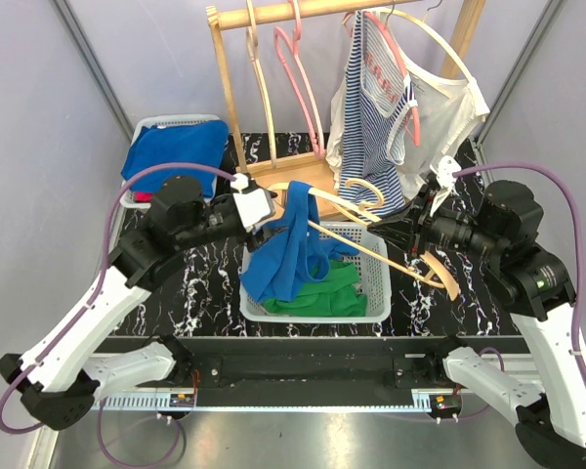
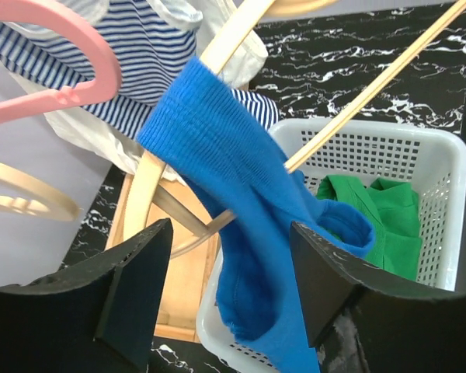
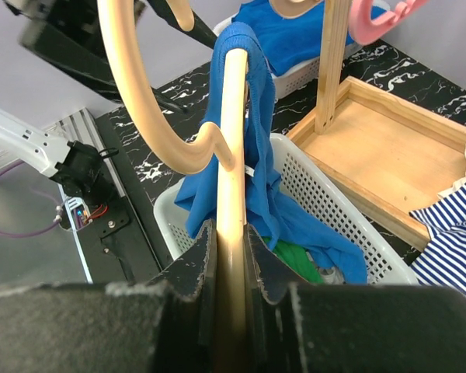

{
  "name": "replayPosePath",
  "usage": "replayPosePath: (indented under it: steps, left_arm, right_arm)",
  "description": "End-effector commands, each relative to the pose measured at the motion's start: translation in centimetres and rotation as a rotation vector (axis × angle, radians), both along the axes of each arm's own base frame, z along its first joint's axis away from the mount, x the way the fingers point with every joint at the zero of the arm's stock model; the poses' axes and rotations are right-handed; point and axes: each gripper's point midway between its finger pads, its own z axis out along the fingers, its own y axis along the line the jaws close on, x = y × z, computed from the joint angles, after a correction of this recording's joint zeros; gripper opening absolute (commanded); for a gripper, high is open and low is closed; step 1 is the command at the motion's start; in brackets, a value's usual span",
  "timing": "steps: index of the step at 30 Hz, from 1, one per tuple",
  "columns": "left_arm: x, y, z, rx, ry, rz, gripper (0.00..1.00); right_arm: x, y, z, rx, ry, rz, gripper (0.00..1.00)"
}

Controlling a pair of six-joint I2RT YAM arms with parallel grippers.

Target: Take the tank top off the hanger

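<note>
A blue tank top (image 1: 291, 244) hangs by one strap over the arm of a wooden hanger (image 1: 371, 249), and its body trails down into a white basket (image 1: 381, 285). My right gripper (image 1: 398, 233) is shut on the hanger; in the right wrist view its jaws (image 3: 231, 233) pinch the hanger's arm (image 3: 233, 140) below the draped tank top (image 3: 260, 155). My left gripper (image 1: 273, 220) is open beside the strap. In the left wrist view the tank top (image 2: 241, 179) hangs between the spread jaws of the left gripper (image 2: 231, 233), neither of which touches it, and the hanger (image 2: 373, 85) crosses behind.
A green garment (image 1: 322, 293) lies in the white basket. Behind it stands a wooden rack (image 1: 230, 88) with pink hangers (image 1: 298, 68), a striped top (image 1: 366, 127) and a white top (image 1: 449, 107). A second basket (image 1: 142, 132) at the back left holds blue cloth (image 1: 176, 151).
</note>
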Motion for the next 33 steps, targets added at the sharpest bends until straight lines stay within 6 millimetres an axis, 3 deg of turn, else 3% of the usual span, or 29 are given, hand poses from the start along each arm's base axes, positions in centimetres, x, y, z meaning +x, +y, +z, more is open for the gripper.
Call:
replayPosePath:
  steps: [1, 6, 21, 33]
  left_arm:
    - [-1.5, 0.6, 3.0, -0.064, -0.073, -0.029, 0.69]
    - [-1.9, 1.1, 3.6, -0.078, -0.077, -0.018, 0.71]
    - [-2.5, -0.9, -1.6, -0.037, 0.092, -0.106, 0.66]
    - [-1.9, -1.2, -1.7, -0.044, 0.101, -0.089, 0.62]
  right_arm:
    - [0.8, 0.4, 1.7, 0.026, -0.069, 0.002, 0.04]
    - [0.8, 0.4, 1.7, 0.024, -0.068, 0.002, 0.04]
    - [0.1, 0.4, 2.7, 0.050, -0.088, 0.018, 0.03]
    - [-1.1, 0.4, 3.4, 0.075, -0.108, 0.049, 0.03]
